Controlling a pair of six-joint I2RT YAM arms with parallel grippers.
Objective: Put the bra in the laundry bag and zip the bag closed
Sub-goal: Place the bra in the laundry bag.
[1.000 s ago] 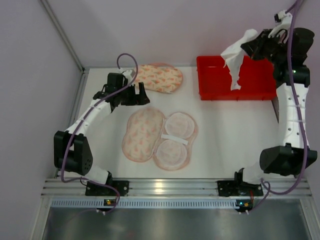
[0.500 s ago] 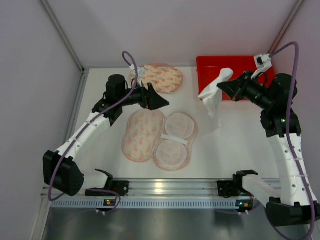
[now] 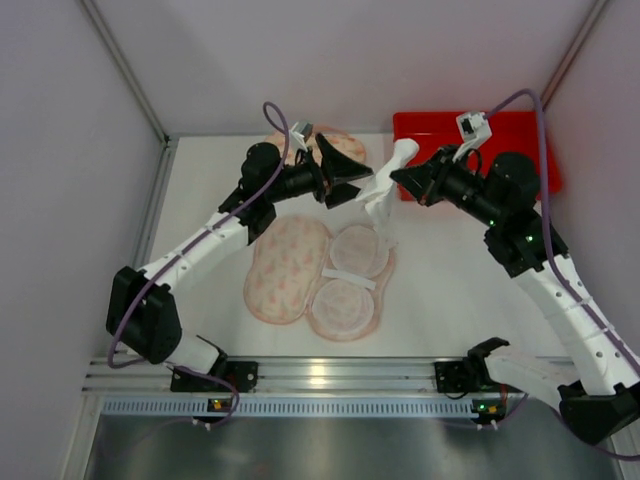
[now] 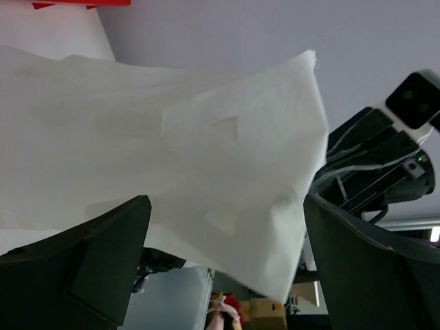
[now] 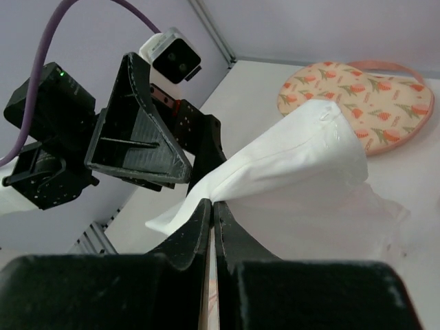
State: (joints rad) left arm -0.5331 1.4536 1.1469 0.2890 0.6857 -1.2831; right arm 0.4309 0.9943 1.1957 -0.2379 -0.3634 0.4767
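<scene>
the right hand (image 3: 402, 178) is clenched on the white bra (image 3: 385, 195), which hangs over the far edge of the open floral laundry bag (image 3: 290, 270) lying on the tabletop (image 3: 450, 290). the left hand (image 3: 345, 175) is released, jaws wide, beside the bra. its wrist view shows the cloth spread beyond both fingers (image 4: 82, 261). the right wrist view shows a closed floral pouch (image 5: 364, 96) more plainly.

The right tool (image 3: 402, 179) brought the white cloth (image 3: 383, 200) from the red bin (image 3: 425, 125) to the left tool (image 3: 348, 177).
</scene>
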